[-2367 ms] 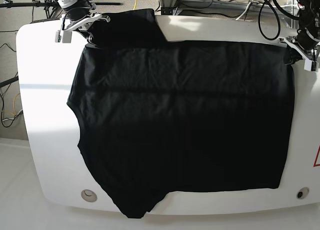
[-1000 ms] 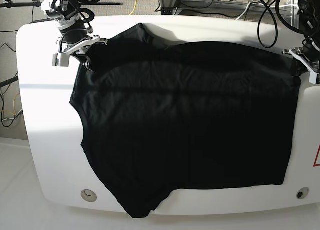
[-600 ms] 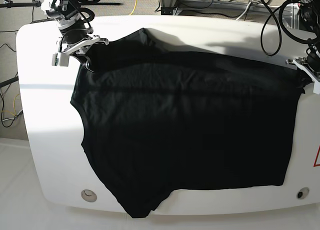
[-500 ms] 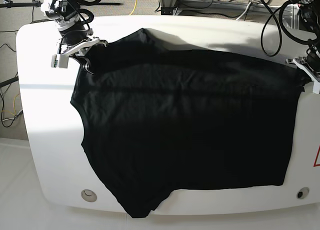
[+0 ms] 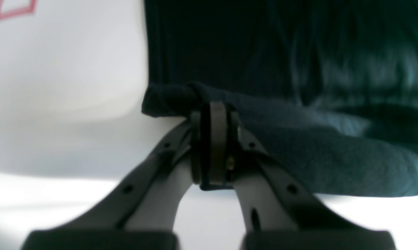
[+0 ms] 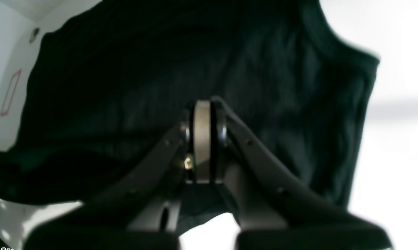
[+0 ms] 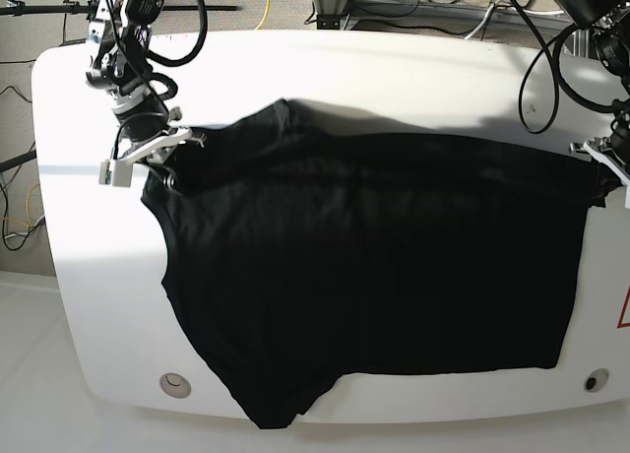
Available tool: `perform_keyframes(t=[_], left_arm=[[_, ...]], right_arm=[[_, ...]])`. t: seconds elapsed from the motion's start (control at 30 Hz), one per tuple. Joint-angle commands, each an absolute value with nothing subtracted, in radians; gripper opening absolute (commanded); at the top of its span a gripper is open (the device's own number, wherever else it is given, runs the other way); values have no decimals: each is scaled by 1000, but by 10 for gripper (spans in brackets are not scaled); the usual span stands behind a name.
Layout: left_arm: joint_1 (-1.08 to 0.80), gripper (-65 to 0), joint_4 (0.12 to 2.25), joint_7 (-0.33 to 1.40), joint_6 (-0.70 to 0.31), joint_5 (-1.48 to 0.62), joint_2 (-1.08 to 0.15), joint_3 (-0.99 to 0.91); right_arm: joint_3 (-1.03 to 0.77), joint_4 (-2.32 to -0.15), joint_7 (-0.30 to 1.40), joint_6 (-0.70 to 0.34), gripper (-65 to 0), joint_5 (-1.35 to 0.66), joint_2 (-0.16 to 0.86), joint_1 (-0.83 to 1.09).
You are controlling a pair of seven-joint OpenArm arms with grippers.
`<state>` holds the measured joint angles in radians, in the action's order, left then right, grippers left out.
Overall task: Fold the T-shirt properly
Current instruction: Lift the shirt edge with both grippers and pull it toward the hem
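Both grippers pulled shirt point(image 7: 374, 266) far edge nearer; left gripper point(image 5: 214, 114) pinching corner, right gripper point(image 6: 202, 114) pinching shoulder, over table point(image 7: 89, 276).

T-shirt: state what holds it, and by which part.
Both grippers hold the T-shirt along its far edge: the left gripper pinches one bunched corner, the right gripper pinches the other end.
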<state>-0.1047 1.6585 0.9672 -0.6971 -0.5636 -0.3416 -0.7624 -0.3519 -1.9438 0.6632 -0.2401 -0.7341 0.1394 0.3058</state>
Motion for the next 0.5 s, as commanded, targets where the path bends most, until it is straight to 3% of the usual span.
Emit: perform_keyframes(t=[0.0,0.47], left_arm=[[-88,-650,1669,947,-698,-577,-362,-768],[-21,-650,1654,948,-698,-566,-362,-759]], right_arm=[[-359,-1935,646,-255,-650,-744,150,269],[-351,-1786,628,-249,-650,-726,149,157]])
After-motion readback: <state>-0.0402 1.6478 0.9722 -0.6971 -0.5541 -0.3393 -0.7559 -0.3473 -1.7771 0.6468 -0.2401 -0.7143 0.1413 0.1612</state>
